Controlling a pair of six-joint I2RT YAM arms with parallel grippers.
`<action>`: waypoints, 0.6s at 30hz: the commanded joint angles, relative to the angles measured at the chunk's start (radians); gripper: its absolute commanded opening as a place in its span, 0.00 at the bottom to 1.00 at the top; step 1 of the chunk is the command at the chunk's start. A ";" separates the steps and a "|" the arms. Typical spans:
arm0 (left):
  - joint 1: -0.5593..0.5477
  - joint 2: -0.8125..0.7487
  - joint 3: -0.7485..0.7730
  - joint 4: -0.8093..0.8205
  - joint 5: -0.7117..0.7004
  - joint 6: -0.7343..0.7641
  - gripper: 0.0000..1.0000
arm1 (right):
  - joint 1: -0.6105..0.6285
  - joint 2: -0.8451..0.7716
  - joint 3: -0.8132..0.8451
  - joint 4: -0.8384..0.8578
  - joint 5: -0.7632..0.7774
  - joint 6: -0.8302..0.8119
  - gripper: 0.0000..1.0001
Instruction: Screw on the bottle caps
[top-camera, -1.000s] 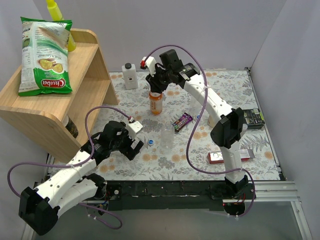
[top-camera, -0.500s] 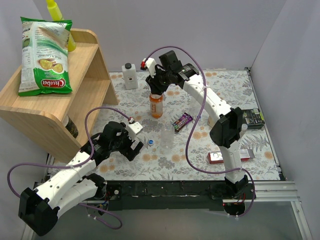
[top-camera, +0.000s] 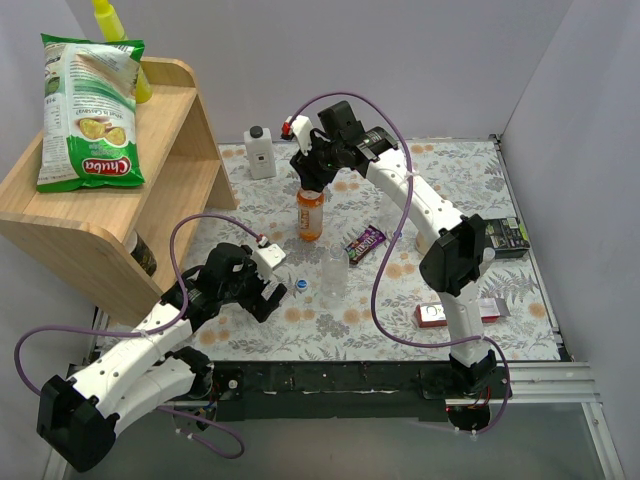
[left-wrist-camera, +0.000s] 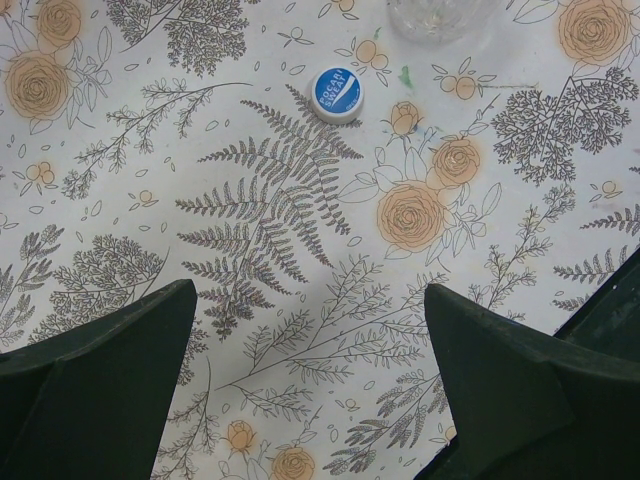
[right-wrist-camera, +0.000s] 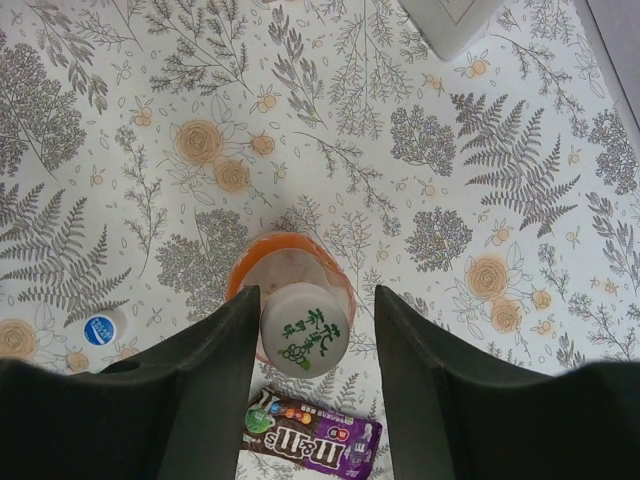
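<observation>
We see a floral-print table (top-camera: 470, 170) carrying a white square bottle (top-camera: 259, 153) at its far edge; an orange bottle (top-camera: 310, 215) and a candy pack (top-camera: 364, 243) mid-table; a clear bottle (top-camera: 333, 278) just beside a blue cap (top-camera: 301, 284).

The orange bottle (top-camera: 310, 218) shifts slightly toward the robot, its whitish cap (right-wrist-camera: 305, 330) between the right gripper (right-wrist-camera: 317, 295)'s spread jaws, which open wider.

I see the orange bottle (top-camera: 310, 213) upright on the counter (top-camera: 450, 180), a whitish cap (right-wrist-camera: 305, 328) with green print on its neck. At its 5 o'clock stands a clear bottle (top-camera: 333, 278). A blue cap (left-wrist-camera: 337, 93) lies flat at that bottle's 9 o'clock, just beside it.
</observation>
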 joint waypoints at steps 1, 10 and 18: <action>0.004 -0.011 -0.008 0.005 0.015 0.011 0.98 | -0.007 -0.009 0.006 0.029 -0.008 0.011 0.59; 0.004 -0.011 -0.011 0.000 0.044 0.032 0.98 | -0.007 -0.041 0.013 0.041 -0.137 -0.021 0.80; 0.004 -0.020 -0.017 0.000 0.072 0.055 0.98 | -0.007 -0.127 -0.008 0.076 -0.169 -0.001 0.83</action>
